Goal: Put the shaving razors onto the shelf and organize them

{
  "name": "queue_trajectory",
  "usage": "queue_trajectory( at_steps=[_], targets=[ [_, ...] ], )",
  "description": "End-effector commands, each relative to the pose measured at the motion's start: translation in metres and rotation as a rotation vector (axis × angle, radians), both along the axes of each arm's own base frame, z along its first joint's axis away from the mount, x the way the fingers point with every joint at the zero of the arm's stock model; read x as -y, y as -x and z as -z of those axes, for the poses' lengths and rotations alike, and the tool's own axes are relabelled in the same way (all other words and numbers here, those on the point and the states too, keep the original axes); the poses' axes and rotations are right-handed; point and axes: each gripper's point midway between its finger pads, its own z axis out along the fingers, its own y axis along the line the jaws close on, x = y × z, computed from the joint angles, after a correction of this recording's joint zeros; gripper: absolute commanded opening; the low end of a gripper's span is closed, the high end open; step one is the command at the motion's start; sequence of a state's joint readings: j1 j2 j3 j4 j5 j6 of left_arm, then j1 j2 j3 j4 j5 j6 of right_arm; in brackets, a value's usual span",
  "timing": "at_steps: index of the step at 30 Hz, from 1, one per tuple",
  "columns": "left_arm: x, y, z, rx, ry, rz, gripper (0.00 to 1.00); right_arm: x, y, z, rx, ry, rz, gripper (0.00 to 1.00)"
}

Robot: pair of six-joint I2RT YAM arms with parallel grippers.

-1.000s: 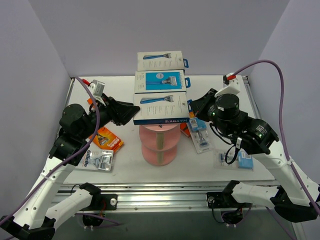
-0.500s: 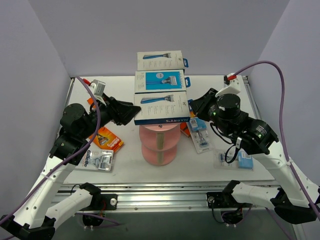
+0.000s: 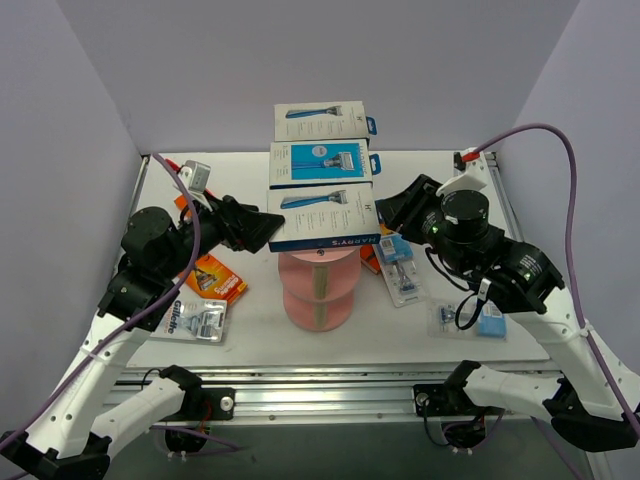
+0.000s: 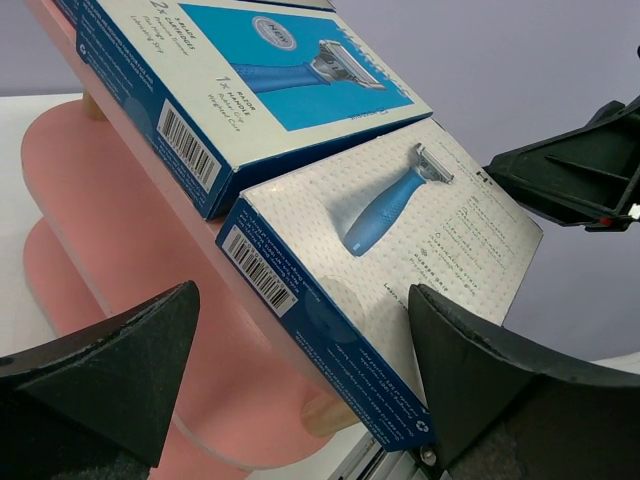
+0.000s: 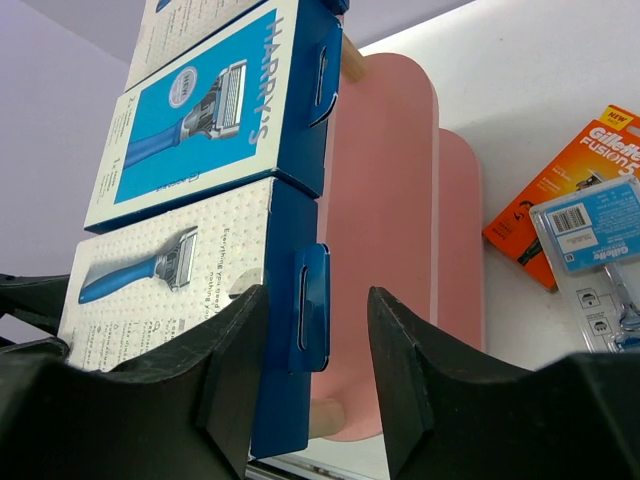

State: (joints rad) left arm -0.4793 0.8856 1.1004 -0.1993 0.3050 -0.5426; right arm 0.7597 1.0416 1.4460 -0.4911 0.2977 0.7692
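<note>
My left pincer (image 4: 300, 295) spread wide, nearest Harry's box (image 4: 400, 230) between its fingers, lying on shelf (image 5: 385, 200) top; right pincer (image 5: 317, 295) spread, box's blue tab (image 5: 310, 320) between.

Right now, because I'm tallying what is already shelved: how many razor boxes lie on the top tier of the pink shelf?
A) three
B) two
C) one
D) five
A: three white-and-blue boxes lie in a row along the top tier of the shelf: the near box, the middle box and the far box.
</note>
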Motion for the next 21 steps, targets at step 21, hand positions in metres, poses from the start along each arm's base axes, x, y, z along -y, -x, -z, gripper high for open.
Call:
queue_trajectory(
  at_steps=[21],
  targets=[
    [-0.053, 0.014, -0.049, 0.093, 0.012, -0.225, 0.94, 0.044, 0.001, -0.035, 0.079, 0.009, 0.159, 0.52]
  ],
)
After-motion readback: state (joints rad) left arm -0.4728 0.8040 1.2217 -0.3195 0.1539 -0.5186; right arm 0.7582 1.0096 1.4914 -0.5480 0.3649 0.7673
